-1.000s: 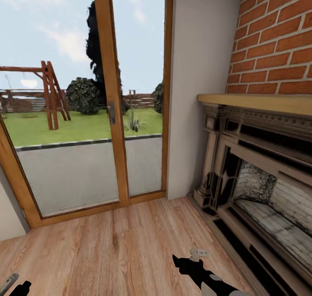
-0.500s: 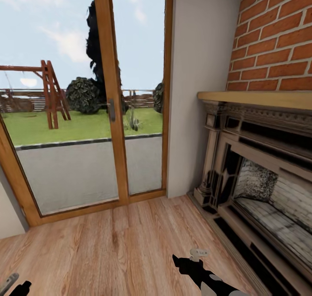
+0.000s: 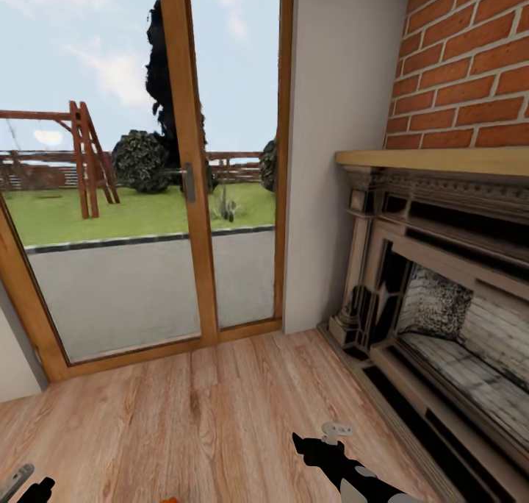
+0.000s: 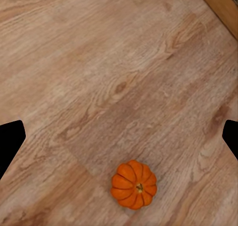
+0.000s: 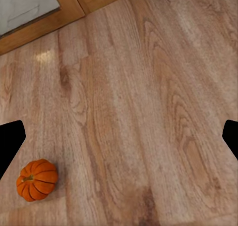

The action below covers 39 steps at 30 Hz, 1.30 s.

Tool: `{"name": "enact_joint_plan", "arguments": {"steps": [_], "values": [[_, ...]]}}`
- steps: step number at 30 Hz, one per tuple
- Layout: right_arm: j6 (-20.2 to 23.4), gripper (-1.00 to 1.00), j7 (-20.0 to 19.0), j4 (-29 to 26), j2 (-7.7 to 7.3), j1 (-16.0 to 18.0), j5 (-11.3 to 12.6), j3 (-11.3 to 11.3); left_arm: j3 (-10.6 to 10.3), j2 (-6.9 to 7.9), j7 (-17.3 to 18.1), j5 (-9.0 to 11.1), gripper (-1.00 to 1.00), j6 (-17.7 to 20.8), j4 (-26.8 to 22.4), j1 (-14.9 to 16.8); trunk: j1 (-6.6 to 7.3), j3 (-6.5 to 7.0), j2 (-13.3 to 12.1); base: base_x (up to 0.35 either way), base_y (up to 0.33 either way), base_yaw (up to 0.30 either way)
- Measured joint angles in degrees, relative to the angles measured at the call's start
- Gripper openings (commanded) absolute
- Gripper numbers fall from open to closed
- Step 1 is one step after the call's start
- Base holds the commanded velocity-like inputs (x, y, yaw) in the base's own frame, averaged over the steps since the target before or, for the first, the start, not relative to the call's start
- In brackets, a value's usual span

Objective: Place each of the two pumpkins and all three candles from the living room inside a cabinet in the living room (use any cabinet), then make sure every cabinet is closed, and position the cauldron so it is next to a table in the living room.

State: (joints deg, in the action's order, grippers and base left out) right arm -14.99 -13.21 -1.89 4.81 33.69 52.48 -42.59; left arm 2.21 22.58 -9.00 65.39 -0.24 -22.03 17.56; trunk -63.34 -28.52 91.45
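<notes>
- While the head view faces a corner of the room, a tall wood-framed glass door (image 3: 184,165) takes up its left side, with a lawn and a swing frame (image 3: 84,157) outside.
- A stone-coloured fireplace (image 3: 441,282) stands under a brick wall (image 3: 470,62); its firebox holds no task item.
- Plank floor (image 3: 206,415) spreads below.
- Right end effector (image 3: 327,437) hangs low; left end effector (image 3: 22,484) sits at the corner. Both wrist views show dark fingertips set wide apart, gripping nothing.
- One orange pumpkin (image 4: 134,184) lies alone on the floor, below and between both end effectors.
- No readable writing.
</notes>
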Motion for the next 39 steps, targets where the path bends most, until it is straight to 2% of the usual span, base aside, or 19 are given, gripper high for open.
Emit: {"name": "enact_joint_plan", "arguments": {"steps": [39], "values": [[-0.1, 1.00, -0.1, 0.0, 0.00, 0.0, -0.1, 0.0, -0.1, -0.07, 0.0, 0.0, 1.00, 0.0, 0.0, 0.0, -8.57, -7.00, 15.6, 0.000, 0.000, 0.000]]}}
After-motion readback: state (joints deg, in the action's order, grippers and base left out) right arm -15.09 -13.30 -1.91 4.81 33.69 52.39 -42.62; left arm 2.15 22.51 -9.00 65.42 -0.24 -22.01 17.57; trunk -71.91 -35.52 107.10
